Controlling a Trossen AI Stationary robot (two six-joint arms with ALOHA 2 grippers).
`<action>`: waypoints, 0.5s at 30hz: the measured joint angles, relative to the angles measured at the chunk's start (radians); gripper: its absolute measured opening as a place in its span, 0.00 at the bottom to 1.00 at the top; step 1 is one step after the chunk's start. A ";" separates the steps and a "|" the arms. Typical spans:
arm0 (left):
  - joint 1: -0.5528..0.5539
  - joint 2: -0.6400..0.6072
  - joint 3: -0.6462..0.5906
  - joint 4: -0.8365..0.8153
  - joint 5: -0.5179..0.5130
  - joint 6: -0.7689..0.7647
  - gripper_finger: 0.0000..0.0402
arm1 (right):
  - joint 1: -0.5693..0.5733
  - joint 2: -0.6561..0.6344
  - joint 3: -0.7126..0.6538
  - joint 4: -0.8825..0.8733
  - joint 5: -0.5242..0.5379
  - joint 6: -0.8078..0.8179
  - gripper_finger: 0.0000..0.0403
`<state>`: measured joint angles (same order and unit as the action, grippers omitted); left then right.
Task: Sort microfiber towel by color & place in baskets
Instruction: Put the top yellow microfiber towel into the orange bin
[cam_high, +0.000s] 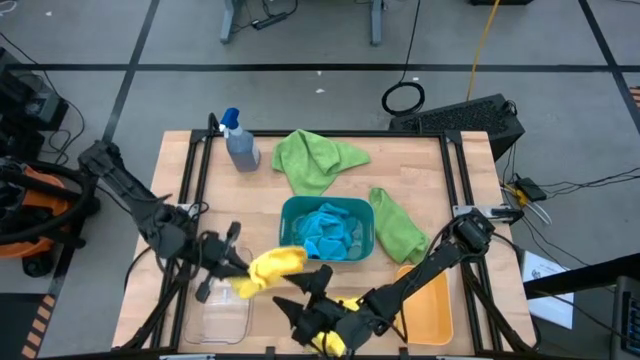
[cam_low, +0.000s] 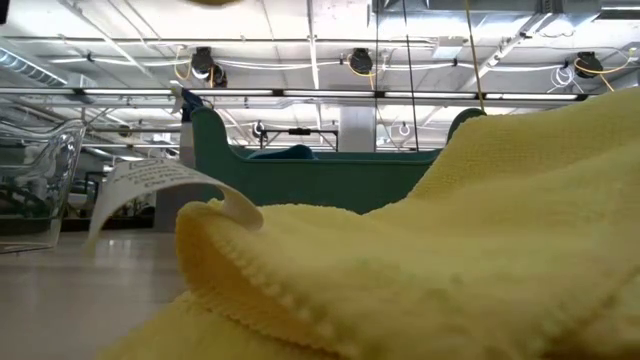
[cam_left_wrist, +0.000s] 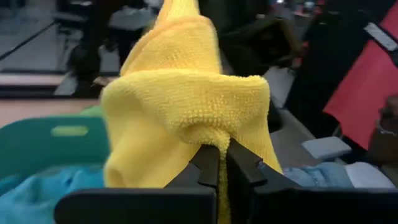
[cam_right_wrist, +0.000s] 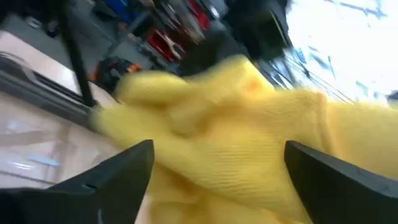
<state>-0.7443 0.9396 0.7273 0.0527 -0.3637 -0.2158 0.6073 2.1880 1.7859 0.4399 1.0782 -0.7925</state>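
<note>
My left gripper (cam_high: 240, 268) is shut on a yellow microfiber towel (cam_high: 275, 266), held in the air between the clear basket (cam_high: 222, 318) and the teal basket (cam_high: 290, 215). My right gripper (cam_high: 300, 293) is open just right of that towel, with its fingers on either side of the towel (cam_right_wrist: 236, 124); the blurred right wrist view shows no touch. A second yellow towel (cam_high: 335, 338) lies bunched on the table under the right arm, near the front edge. Blue towels (cam_high: 328, 232) lie in the teal basket. Two green towels (cam_high: 315, 158) (cam_high: 398, 225) lie on the table. My left gripper pinches a bunched fold of the yellow towel (cam_left_wrist: 214, 140) between its two fingertips. The fingers come at it about level, from the table's left. The towel is lifted clear of the table and piles up over and beyond the fingertips, slack.
The orange basket (cam_high: 432, 310) stands at the front right, beside the right arm. A grey spray bottle with a blue top (cam_high: 238, 140) stands at the far left. Black frame rails (cam_high: 195, 190) run along both table sides.
</note>
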 joint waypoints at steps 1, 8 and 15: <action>-0.013 0.014 0.000 0.017 -0.001 0.017 0.03 | -0.007 0.000 0.000 0.000 0.001 0.011 0.90; -0.073 0.072 0.000 0.053 -0.071 0.078 0.03 | -0.039 0.000 0.000 -0.032 -0.102 0.213 0.90; -0.114 0.103 0.000 0.051 -0.190 0.225 0.03 | -0.082 0.000 0.000 -0.129 -0.375 0.476 0.82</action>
<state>-0.8585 1.0423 0.7273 0.1039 -0.5534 0.0087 0.5249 2.1876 1.7863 0.3111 0.7036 -0.3162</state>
